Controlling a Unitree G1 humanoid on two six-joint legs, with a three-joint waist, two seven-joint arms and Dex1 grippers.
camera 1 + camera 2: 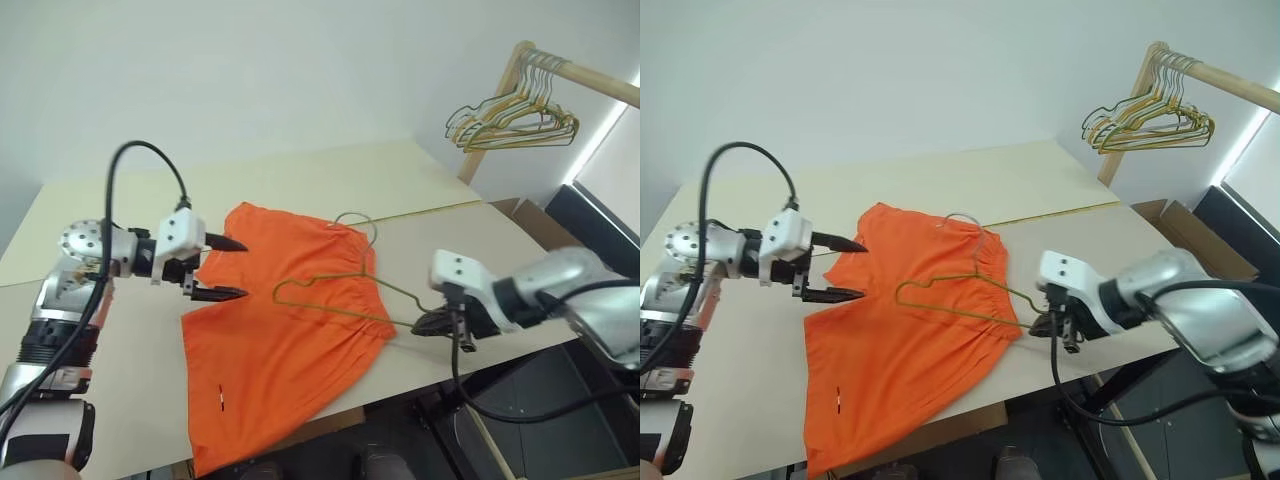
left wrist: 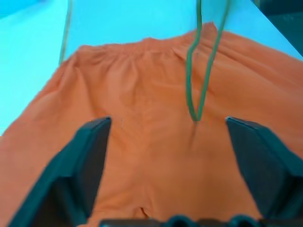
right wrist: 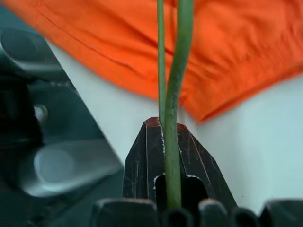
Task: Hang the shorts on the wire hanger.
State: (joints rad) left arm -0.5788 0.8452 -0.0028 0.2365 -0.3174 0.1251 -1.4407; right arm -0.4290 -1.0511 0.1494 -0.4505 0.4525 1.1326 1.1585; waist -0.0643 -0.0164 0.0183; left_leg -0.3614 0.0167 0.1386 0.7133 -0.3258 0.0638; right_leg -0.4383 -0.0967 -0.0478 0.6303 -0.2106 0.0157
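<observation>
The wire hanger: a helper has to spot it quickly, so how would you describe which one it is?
On the beige table lie orange shorts. The wire hanger lies across their waistband, one corner pinched in the right gripper. It is a single thin wire, unlike the bunched hangers on the wooden rail.

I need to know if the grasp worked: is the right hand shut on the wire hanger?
Shut on it: the right hand has its fingers pinched on the wire hanger at one end.
</observation>
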